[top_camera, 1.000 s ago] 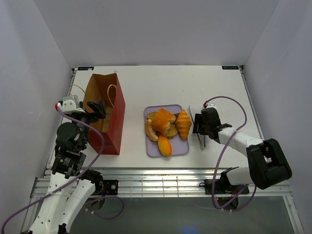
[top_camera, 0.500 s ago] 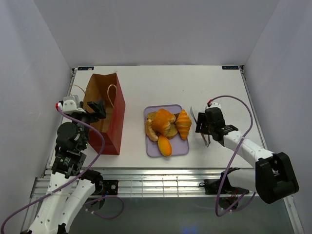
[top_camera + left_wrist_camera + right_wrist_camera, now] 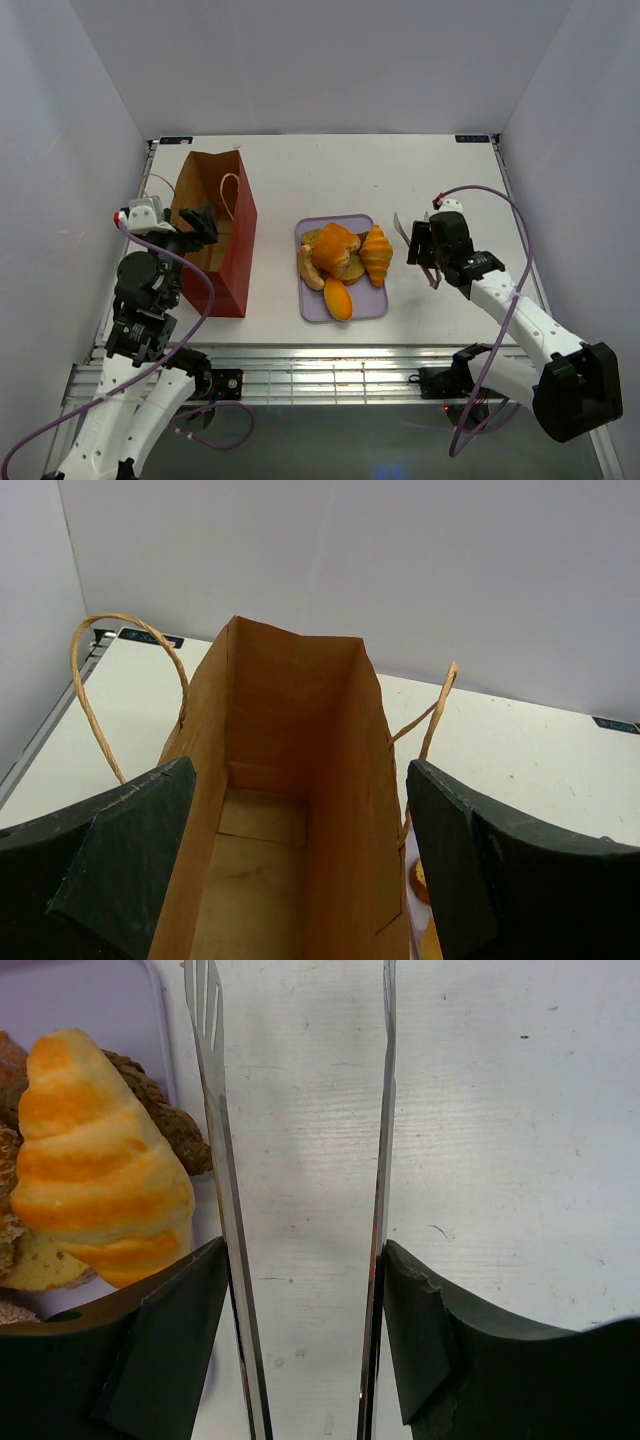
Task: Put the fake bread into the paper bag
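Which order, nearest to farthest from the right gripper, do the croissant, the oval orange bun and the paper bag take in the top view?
From the right gripper, which grips tongs:
1. Croissant, on the right side of the tray, just left of the gripper.
2. Oval orange bun, at the tray's near edge.
3. Paper bag, far left.

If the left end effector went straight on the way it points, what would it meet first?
Likely the far wall; the left end effector points about level over the paper bag's open mouth, depth unclear.

Left edge: paper bag (image 3: 232, 255), tall, mouth open.
Centre: tray (image 3: 371, 301) piled with fake bread (image 3: 340, 255).
Beside tray: tongs (image 3: 224, 1160).
Far edge: table (image 3: 350, 170) free.
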Tool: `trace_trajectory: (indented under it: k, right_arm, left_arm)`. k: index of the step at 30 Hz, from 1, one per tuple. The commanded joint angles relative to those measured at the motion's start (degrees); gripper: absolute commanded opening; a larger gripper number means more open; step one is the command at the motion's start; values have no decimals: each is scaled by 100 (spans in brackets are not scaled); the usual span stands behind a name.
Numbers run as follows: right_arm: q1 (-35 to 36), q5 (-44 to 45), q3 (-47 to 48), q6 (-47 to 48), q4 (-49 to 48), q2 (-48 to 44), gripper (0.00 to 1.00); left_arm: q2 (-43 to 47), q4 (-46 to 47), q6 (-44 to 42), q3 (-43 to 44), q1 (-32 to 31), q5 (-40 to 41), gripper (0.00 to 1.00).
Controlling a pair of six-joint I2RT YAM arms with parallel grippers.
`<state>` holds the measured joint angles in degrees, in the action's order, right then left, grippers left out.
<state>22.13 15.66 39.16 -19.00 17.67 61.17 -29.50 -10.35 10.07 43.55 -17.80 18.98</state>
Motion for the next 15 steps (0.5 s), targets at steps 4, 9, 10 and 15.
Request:
trace_trajectory:
  k: [4,9,10,15]
  right_arm:
    - [-16,25,672,178,596,-491,67]
    - [-16,-186,1102,327,1053,-711,68]
    - [-16,-212,1146,345,1141,-816,68]
    - [-16,-791,1314,503,1405,-922,69]
  left_arm:
    - [128,-46,-57,48,-83,114,97]
    - [93,-37,-57,31,-101,123,98]
    - [84,-37,-66,22,-101,123,98]
    - [49,-29,-75,22,-109,141,98]
